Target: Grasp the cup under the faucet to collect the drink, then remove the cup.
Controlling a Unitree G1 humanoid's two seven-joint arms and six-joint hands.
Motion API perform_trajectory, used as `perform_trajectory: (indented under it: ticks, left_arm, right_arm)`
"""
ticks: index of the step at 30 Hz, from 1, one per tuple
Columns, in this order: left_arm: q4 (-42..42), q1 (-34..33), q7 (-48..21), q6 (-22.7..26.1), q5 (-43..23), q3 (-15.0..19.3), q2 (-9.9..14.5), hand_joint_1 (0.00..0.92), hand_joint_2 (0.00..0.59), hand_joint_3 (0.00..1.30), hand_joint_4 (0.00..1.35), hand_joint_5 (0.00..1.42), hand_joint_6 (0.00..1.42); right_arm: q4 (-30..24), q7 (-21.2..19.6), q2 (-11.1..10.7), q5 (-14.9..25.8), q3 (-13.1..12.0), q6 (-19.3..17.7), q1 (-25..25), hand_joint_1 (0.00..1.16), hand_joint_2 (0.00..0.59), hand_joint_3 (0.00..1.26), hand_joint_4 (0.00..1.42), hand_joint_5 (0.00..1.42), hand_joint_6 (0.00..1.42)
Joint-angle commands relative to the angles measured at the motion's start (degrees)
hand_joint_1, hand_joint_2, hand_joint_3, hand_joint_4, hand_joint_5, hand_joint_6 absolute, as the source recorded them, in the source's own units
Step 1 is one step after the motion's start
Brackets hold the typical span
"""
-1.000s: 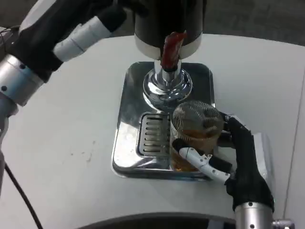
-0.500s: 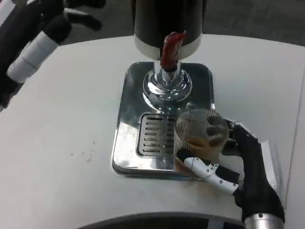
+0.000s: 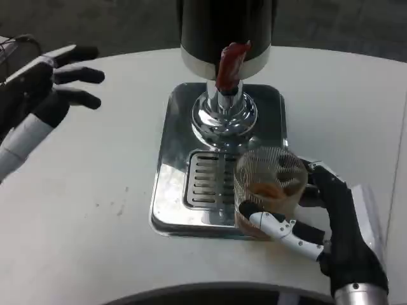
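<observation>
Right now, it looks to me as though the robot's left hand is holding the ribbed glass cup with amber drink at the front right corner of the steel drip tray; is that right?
Not quite: the right hand is holding the ribbed glass cup, as the head view shows. The left hand hangs open above the table, far left. The cup does hold amber drink and sits at the front right corner of the steel drip tray.

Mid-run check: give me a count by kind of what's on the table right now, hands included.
Drink dispensers, black body with red tap lever: 1
Shiny chrome drip trays with slotted grate: 1
Clear ribbed cups holding amber drink: 1
Robot hands: 2, left hand and right hand
Total: 5
</observation>
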Motion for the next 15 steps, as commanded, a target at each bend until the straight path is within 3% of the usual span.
perform_trajectory:
  ticks: [1, 15]
  left_arm:
    - [-2.4, 6.6, 1.1, -2.2, 2.1, 0.4, -0.5, 0.000, 0.000, 0.25, 0.30, 0.43, 0.31]
    - [-3.2, 17.5, 3.7, -11.5, 12.0, -6.4, -3.4, 0.000, 0.021, 0.25, 0.25, 0.34, 0.28]
  right_arm:
    - [-3.5, 1.3, -0.7, 0.0, -0.4, -0.9, 0.6, 0.84, 0.223, 0.65, 0.71, 0.77, 0.45]
    - [-13.9, 8.0, -3.7, 1.8, -1.4, -1.4, 6.8, 0.86, 0.220, 0.69, 0.72, 0.78, 0.45]
